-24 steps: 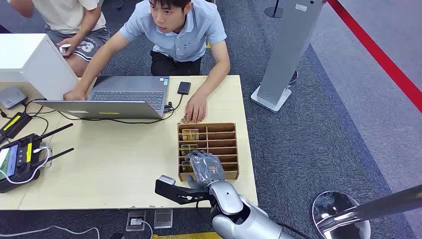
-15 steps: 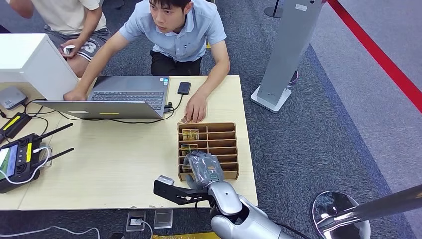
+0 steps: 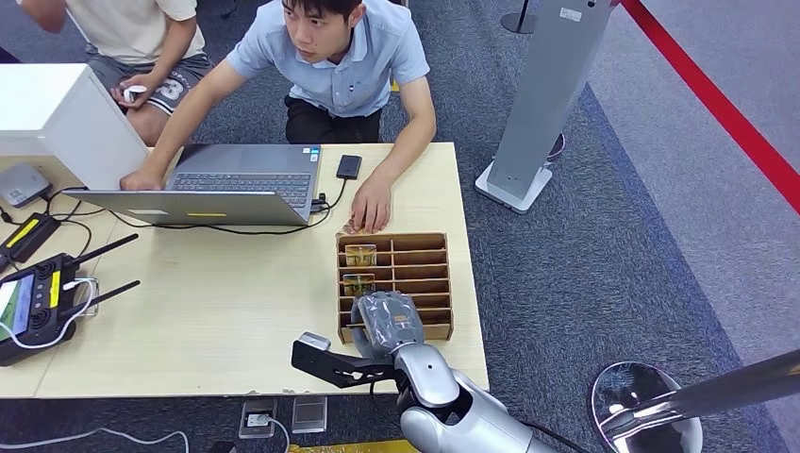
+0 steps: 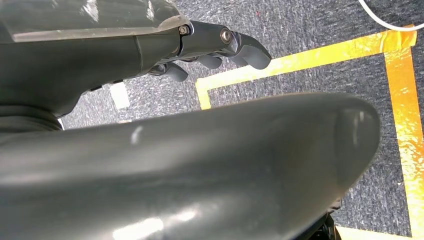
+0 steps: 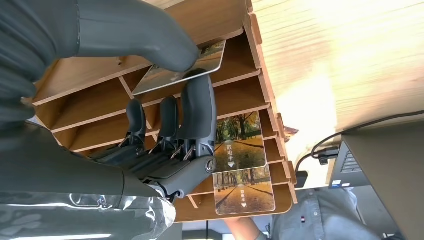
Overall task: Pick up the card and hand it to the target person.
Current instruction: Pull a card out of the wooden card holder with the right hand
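Note:
My right hand (image 3: 387, 319) is over the near slots of the wooden card rack (image 3: 420, 247) at the table's right side. In the right wrist view the hand (image 5: 150, 125) pinches a card (image 5: 175, 74) between the thumb and a finger, with the card's far end still in a slot of the rack (image 5: 252, 60). Two more cards (image 3: 359, 256) (image 3: 358, 282) stand in the left column further away, and the wrist view shows them as autumn-tree cards (image 5: 239, 142) (image 5: 244, 192). A person in a blue shirt (image 3: 340, 66) sits behind the table, one hand (image 3: 371, 206) resting at the rack's far edge. My left hand (image 4: 210, 150) hangs over carpet, holding nothing.
An open laptop (image 3: 236, 179) with cables lies at the table's far side, with a white box (image 3: 57, 113) to its left. A black remote controller (image 3: 33, 307) is at the left edge. A second person (image 3: 141, 38) sits at the far left. A grey stand (image 3: 542, 94) rises right of the table.
My right hand has closed further over the rack's near slots. The seated person's hand and the other cards have stayed where they were.

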Tool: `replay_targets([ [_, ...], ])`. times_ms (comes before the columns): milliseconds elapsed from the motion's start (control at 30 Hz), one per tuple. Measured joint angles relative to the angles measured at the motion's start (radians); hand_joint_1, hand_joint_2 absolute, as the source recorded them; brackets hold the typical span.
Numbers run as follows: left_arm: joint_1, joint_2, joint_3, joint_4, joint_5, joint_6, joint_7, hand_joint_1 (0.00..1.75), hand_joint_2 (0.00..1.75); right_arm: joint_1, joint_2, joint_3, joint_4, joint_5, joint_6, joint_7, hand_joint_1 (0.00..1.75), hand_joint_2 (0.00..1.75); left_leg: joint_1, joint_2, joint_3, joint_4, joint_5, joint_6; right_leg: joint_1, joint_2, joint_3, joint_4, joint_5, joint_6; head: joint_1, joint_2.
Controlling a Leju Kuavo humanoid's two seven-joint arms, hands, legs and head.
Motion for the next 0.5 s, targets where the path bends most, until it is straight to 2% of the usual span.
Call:
replay_targets([
  [267, 0.0, 0.002, 0.0, 0.0, 0.0, 0.0, -0.001, 0.0, 0.0, -0.002, 0.001, 0.0, 0.008, -0.006, 0.0, -0.001, 1.43, 1.75, 0.0, 0.0, 0.0, 0.0, 0.0, 0.0, 0.0, 0.0, 0.0, 0.0, 0.0, 0.0, 0.0, 0.0],
  [400, 0.0, 0.003, -0.001, 0.0, 0.0, 0.0, 0.0, 0.0, 0.0, -0.004, 0.001, 0.0, 0.011, -0.015, 0.002, -0.001, 1.72, 1.75, 0.0, 0.0, 0.0, 0.0, 0.0, 0.0, 0.0, 0.0, 0.0, 0.0, 0.0, 0.0, 0.0, 0.0],
  [500, 0.0, 0.003, -0.002, 0.0, -0.001, 0.0, -0.002, 0.0, 0.0, -0.008, 0.002, 0.0, 0.016, -0.02, 0.0, -0.002, 1.75, 1.75, 0.0, 0.0, 0.0, 0.0, 0.0, 0.0, 0.0, 0.0, 0.0, 0.0, 0.0, 0.0, 0.0, 0.0],
])
